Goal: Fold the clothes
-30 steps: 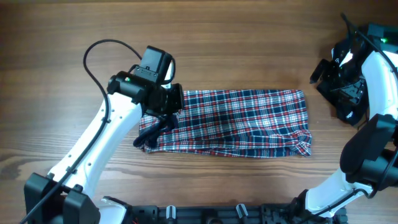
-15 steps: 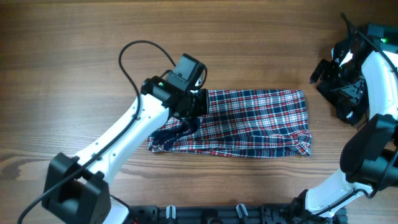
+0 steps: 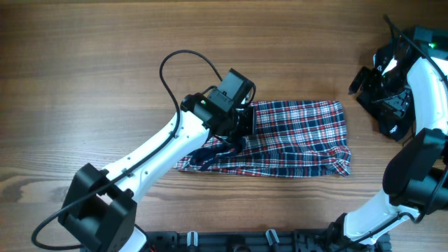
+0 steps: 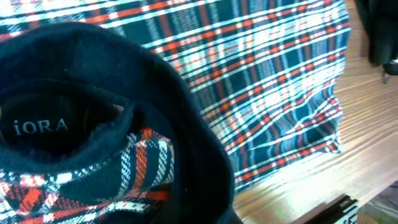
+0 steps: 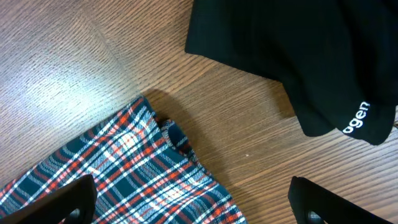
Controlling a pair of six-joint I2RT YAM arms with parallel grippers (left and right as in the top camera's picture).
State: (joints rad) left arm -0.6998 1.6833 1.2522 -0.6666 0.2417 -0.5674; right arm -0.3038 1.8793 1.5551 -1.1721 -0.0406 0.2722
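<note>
The plaid shirt (image 3: 301, 136) lies lengthwise on the table, its left end lifted and doubled over to the right. My left gripper (image 3: 236, 131) is shut on that lifted end. The left wrist view shows the dark collar with a white label (image 4: 43, 127) right at the jaws and the flat plaid (image 4: 261, 68) beyond. My right gripper (image 5: 196, 211) is open and empty above the shirt's far right corner (image 5: 134, 168). The black garment with a white logo (image 5: 292, 50) lies just past it. In the overhead view, my right gripper (image 3: 365, 82) is at the right edge.
The wooden table (image 3: 105, 42) stretches to the left and back. The left arm's black cable (image 3: 183, 59) loops above the arm. The table's front edge with black fixtures (image 3: 266, 238) is near the shirt's lower hem.
My left gripper has moved right with the shirt's left end, folding it further over the rest. The shirt's left edge now lies further right. The right arm has not moved.
</note>
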